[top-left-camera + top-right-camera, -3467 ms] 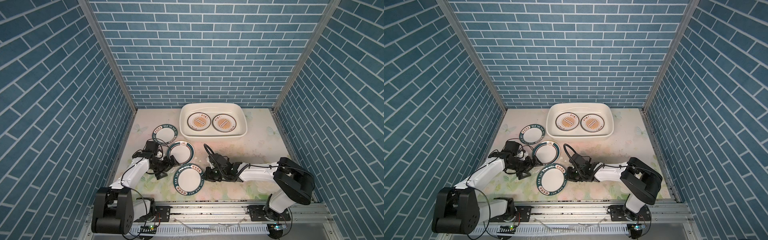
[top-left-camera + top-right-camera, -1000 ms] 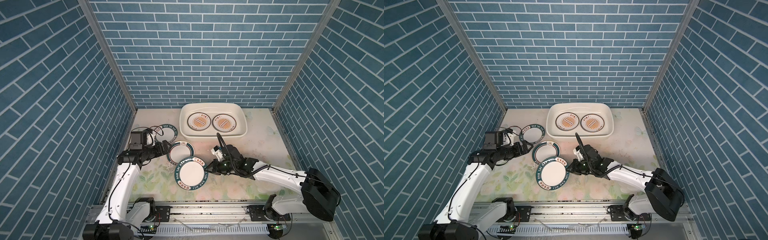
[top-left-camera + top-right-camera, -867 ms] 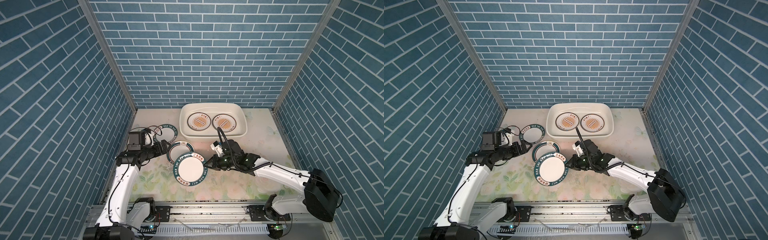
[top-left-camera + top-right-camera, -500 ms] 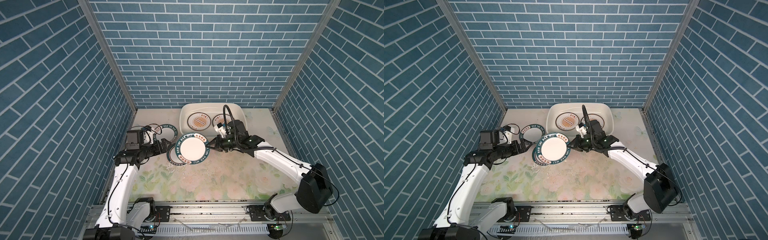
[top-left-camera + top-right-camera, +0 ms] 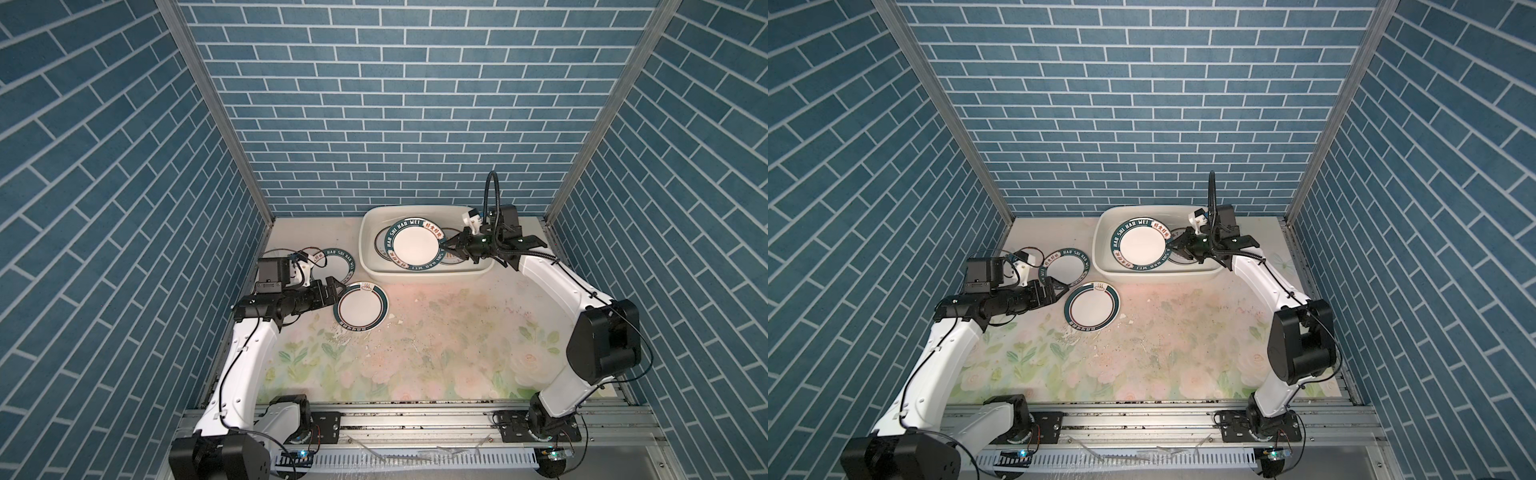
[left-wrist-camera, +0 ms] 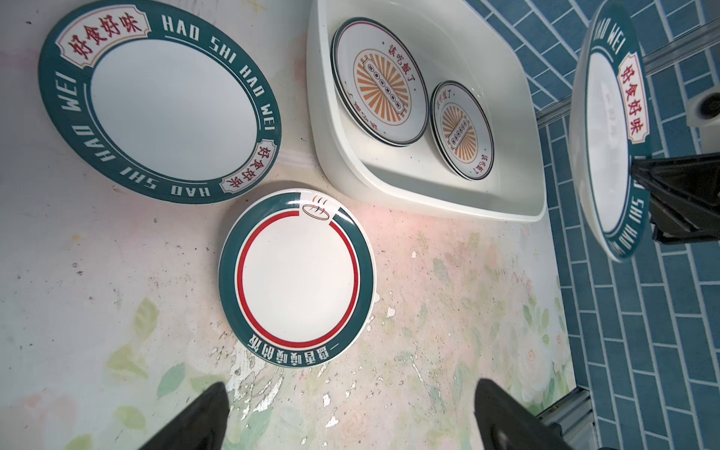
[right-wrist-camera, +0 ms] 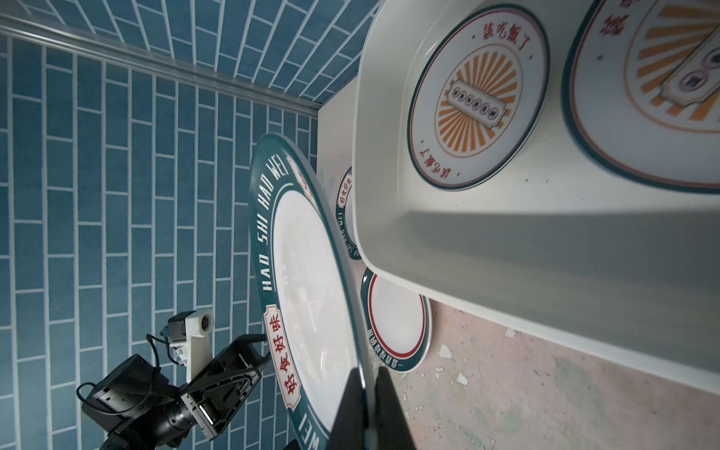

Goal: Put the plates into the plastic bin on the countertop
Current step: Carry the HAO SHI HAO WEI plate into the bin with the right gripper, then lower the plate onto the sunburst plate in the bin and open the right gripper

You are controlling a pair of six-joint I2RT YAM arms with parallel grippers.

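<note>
Near side: left gripper (image 6: 350, 417) has its jaws spread wide and empty. It hovers just beside the red-ringed plate (image 5: 360, 306), about where it was a second ago, and is not touching it. That plate lies flat on the countertop (image 5: 415, 340), and the second lettered plate (image 5: 336, 266) lies flat just behind it. Neither has moved.

Far side is where the change is. A second ago the right gripper (image 5: 445, 246) had the lettered plate (image 5: 417, 245) low over the middle of the countertop. Now the arm is stretched out to the back and that plate hangs over the plastic bin (image 5: 428, 277). The jaws are clamped on the plate's rim, and the right wrist view shows the edge pinched between both fingers (image 7: 389, 409). The plate is raised above the bin and slightly tilted, and it covers the left sunburst plate (image 6: 380, 82). The right sunburst plate (image 6: 461, 130) sits partly under the gripper.

My read: transport is done, the release isn't. Next is lowering into the bin and opening. Risk is that the near edge clips the bin's front rim on the way down, or that the plate drops too far. After this one, two plates are left on the countertop, and the left arm is already lined up for the red-ringed one.
</note>
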